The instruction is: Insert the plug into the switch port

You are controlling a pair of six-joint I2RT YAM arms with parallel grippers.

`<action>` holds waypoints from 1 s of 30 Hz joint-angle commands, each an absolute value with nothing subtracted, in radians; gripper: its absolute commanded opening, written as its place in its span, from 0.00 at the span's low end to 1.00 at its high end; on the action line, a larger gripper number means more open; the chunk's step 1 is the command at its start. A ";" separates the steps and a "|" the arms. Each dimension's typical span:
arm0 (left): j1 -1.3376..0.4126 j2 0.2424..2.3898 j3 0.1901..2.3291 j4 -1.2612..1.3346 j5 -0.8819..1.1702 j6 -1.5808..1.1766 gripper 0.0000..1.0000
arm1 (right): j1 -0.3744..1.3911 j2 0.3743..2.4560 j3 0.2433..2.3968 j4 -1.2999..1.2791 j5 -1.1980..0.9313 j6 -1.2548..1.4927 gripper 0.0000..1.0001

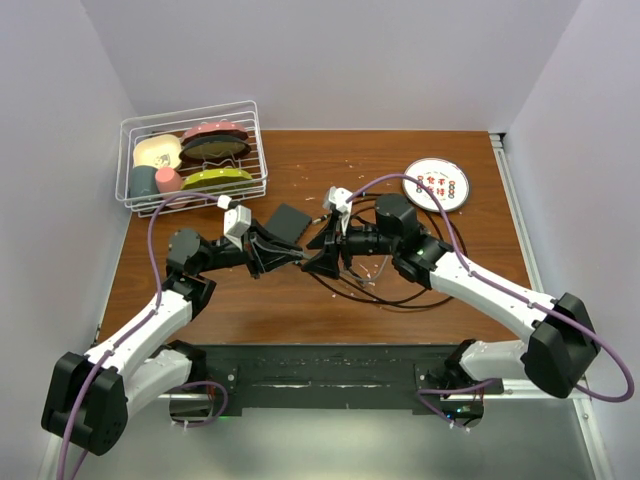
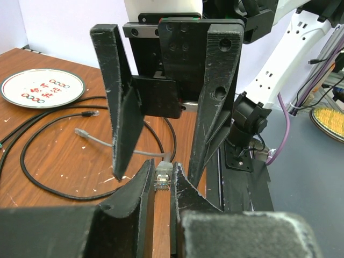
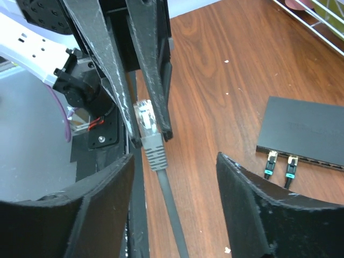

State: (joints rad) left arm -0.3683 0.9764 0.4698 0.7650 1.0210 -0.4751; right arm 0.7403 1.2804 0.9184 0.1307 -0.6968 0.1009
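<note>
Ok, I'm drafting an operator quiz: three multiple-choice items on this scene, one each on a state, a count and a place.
1. What holds the plug? A the left gripper, B the right gripper, C neither.
2. How many cables are already plugged into the switch? A none, B two, C four.
3. The switch lies: A on the table, B in the right gripper, C in the left gripper.
Key: A, it is shut on the plug while the right gripper stands open; B, two teal-booted ones sit in its edge; A, it lies flat on the wood.
</note>
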 commanded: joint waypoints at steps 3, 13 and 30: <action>-0.374 0.971 0.514 0.764 1.008 -0.456 0.00 | 0.747 1.264 0.963 0.204 -0.660 0.126 0.63; -0.374 0.977 0.520 0.761 1.014 -0.453 0.00 | 0.747 1.261 0.969 0.186 -0.615 0.117 0.21; -0.374 0.830 0.626 0.408 0.464 -0.491 0.81 | 0.865 1.269 1.019 0.006 -0.373 -0.024 0.00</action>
State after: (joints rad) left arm -0.3737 0.9043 0.5632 0.5365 0.7162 -0.4686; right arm 0.7952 1.2800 0.9611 0.0654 -0.5285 0.0601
